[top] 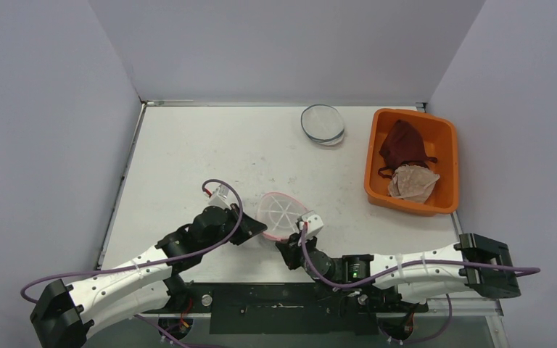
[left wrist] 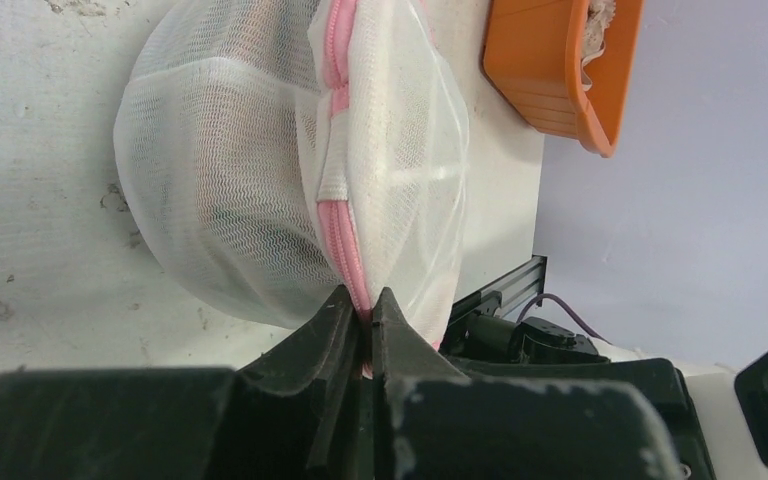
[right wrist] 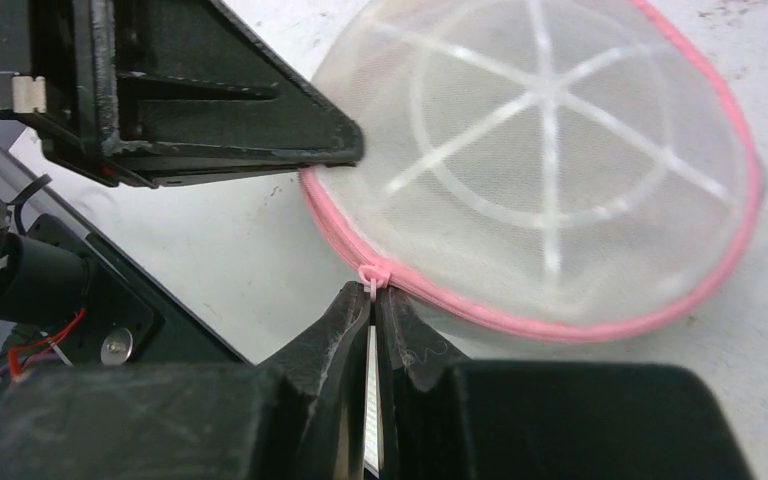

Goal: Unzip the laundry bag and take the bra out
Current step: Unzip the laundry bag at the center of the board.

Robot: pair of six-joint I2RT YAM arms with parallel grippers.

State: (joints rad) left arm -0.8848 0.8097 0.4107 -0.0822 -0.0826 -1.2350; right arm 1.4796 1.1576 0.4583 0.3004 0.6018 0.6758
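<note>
A round white mesh laundry bag [top: 281, 213] with a pink zipper rim is held up off the table near its front edge, between my two grippers. My left gripper [left wrist: 362, 312] is shut on the bag's pink zipper seam [left wrist: 338, 215] at its left edge [top: 260, 230]. My right gripper [right wrist: 374, 291] is shut on the pink zipper pull [right wrist: 373, 272] at the bag's near rim [top: 295, 239]. The bag [right wrist: 550, 170] looks zipped closed. No bra shows through the mesh.
An orange bin [top: 447, 156] at the right rear holds a dark red garment [top: 403, 143] and a pale one [top: 413, 183]. A second round mesh bag [top: 323, 124] with a dark rim lies at the back centre.
</note>
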